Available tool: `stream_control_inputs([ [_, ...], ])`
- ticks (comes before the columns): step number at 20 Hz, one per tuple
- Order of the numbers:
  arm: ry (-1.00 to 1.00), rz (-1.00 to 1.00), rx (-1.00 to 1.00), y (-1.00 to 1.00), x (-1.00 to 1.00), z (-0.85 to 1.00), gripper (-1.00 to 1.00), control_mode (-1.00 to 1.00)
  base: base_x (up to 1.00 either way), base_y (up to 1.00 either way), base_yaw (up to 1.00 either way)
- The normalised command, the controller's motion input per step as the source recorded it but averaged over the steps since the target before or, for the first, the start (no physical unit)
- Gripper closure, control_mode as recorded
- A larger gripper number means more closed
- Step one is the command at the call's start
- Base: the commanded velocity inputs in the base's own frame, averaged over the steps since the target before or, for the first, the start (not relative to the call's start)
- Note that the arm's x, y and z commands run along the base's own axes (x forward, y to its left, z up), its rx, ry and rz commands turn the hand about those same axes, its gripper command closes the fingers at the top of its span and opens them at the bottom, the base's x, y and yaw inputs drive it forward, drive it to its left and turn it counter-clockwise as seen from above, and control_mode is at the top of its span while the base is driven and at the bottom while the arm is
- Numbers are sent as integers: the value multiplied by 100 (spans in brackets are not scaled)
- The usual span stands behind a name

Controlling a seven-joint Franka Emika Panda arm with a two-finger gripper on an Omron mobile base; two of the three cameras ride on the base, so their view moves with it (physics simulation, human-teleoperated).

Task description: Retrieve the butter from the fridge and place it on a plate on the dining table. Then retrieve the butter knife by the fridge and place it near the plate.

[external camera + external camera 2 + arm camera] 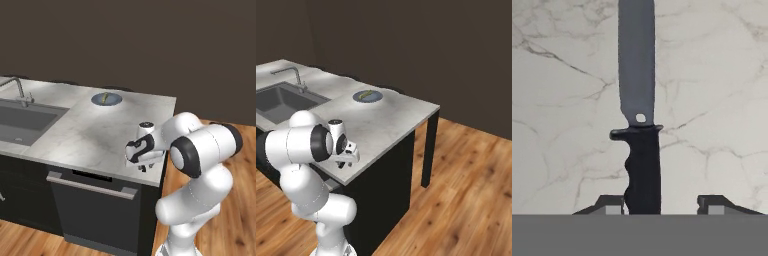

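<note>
The butter (105,98), a slim yellow stick, lies on the blue-grey plate (114,101) at the far side of the marble bench (90,132), so the first half of the task reads as done; the plate stands to the right of the sink (22,121) and its tap (20,90), toward the far edge of the bench. What is left, judging by the layout, is the second half: the butter knife (639,130) is at the near corner of the bench, well apart from the plate, and has yet to be set down near it. In the hand view the knife runs straight up the middle of the picture over the marble, its black handle (643,170) nearest the camera and its dark-grey blade (636,60) pointing away, with a small hole in the blade just above the guard. The claw (662,205) straddles the butt of the handle: one fingertip (609,204) appears to touch the handle's side, while the other fingertip (714,204) stands clear of it with bare marble showing between. The jaws are thus part-way apart, and whether they have hold of the knife or are letting it go cannot be told. In the base views the claw (141,165) hangs low over the near right corner of the bench, at its front edge, and the knife itself is too small to make out there.
</note>
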Motion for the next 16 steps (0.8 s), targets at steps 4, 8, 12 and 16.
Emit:
stream_control_inputs([
  [4, 0, 0, -5, 27, 0, -27, 100, -100, 0, 0, 0],
  [8, 0, 0, -13, 23, 0, -37, 100, -100, 0, 0, 0],
  [12, 0, 0, -7, 6, 0, -38, 100, -100, 0, 0, 0],
  [16, 0, 0, 0, 0, 0, -20, 100, -100, 0, 0, 0],
])
